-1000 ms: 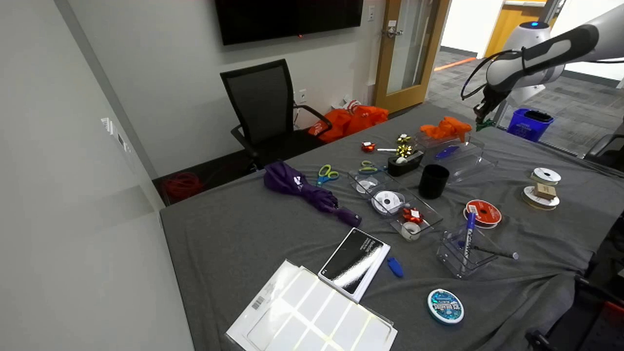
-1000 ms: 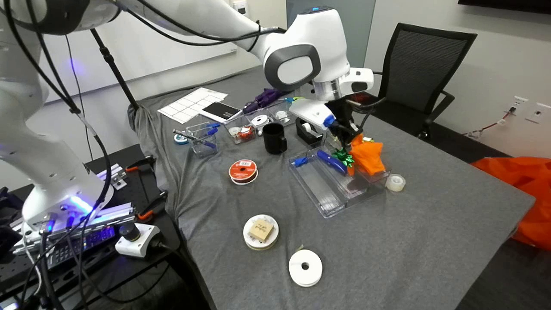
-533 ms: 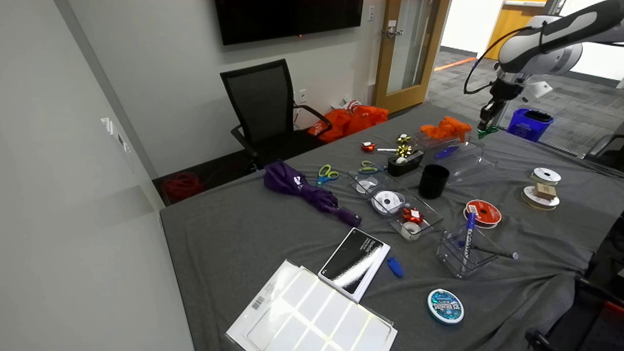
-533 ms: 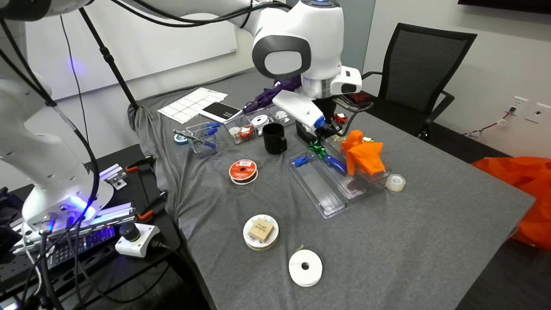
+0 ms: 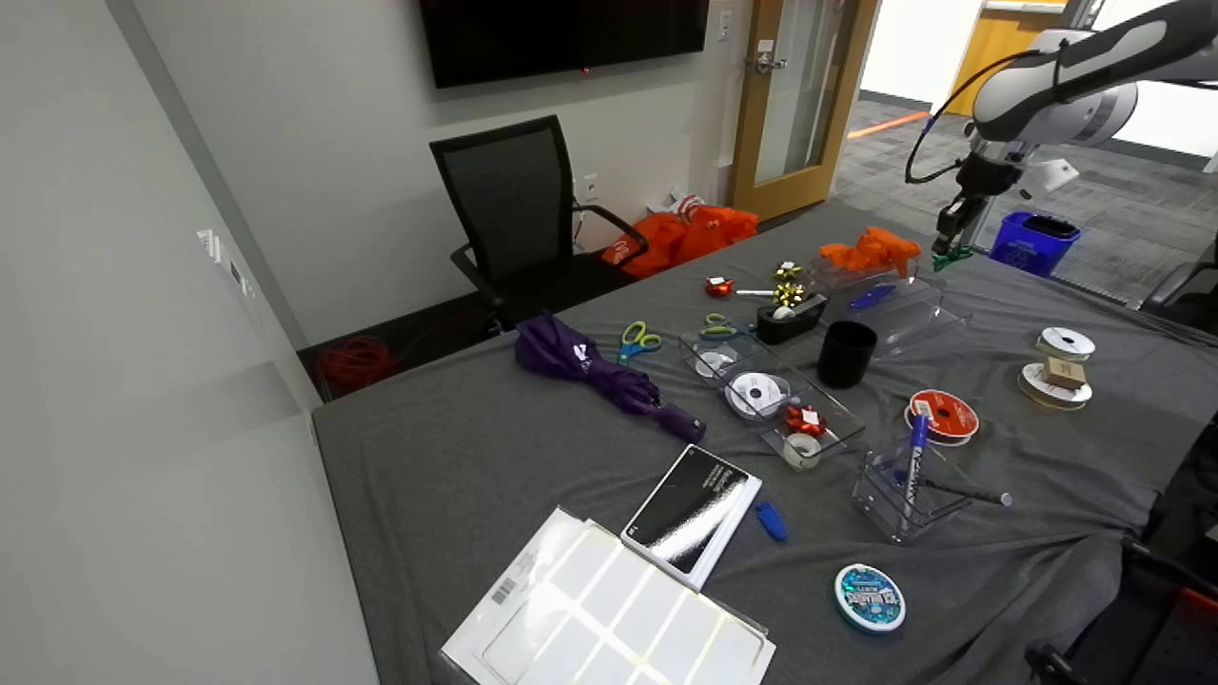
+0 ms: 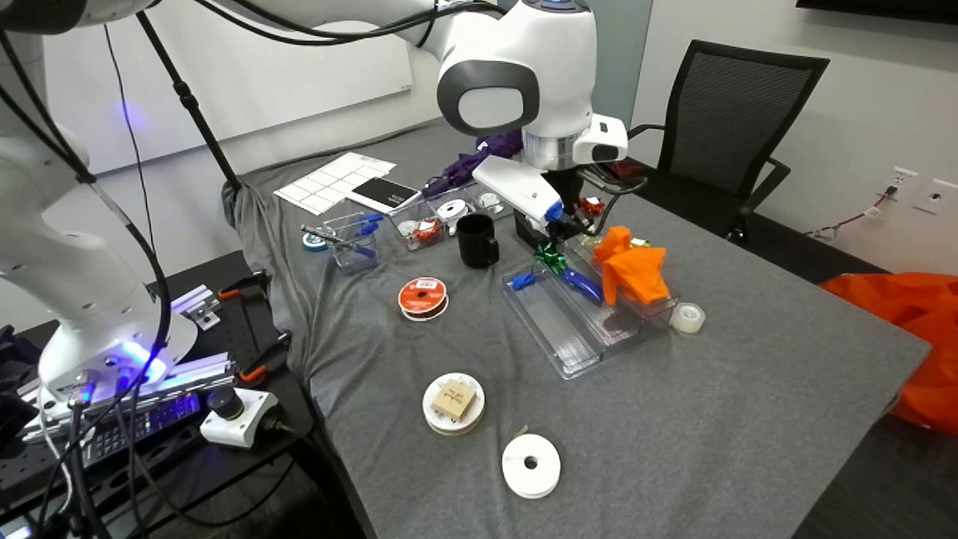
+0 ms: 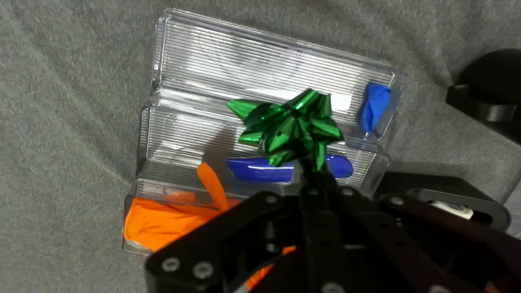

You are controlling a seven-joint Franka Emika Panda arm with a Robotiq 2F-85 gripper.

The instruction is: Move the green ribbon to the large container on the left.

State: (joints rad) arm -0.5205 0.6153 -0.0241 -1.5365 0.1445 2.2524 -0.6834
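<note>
The green ribbon is a shiny bow point(image 7: 291, 126); it also shows in both exterior views point(image 5: 954, 256) point(image 6: 550, 258). My gripper point(image 7: 307, 169) is shut on the bow's underside and holds it above a clear ribbed plastic tray set point(image 7: 228, 57). In an exterior view the gripper point(image 6: 552, 241) points down over the tray's far end point(image 6: 557, 348). From the wrist, the bow covers part of a blue cutter point(image 7: 260, 170) lying in the middle compartment. A big white bin with grid-patterned sides is not in view.
An orange cloth point(image 6: 636, 273) lies on the tray's third compartment. A blue piece point(image 7: 375, 106) lies in the widest compartment. A black mug point(image 6: 477, 239) and a black tape dispenser point(image 5: 793, 319) stand close by. Ribbon spools point(image 6: 530, 466) and a tape roll point(image 6: 687, 318) lie on the table.
The gripper has moved with the bow away from the orange cloth, toward the robot's base side, over the blue cutter. In the last half second it is nearly still.
</note>
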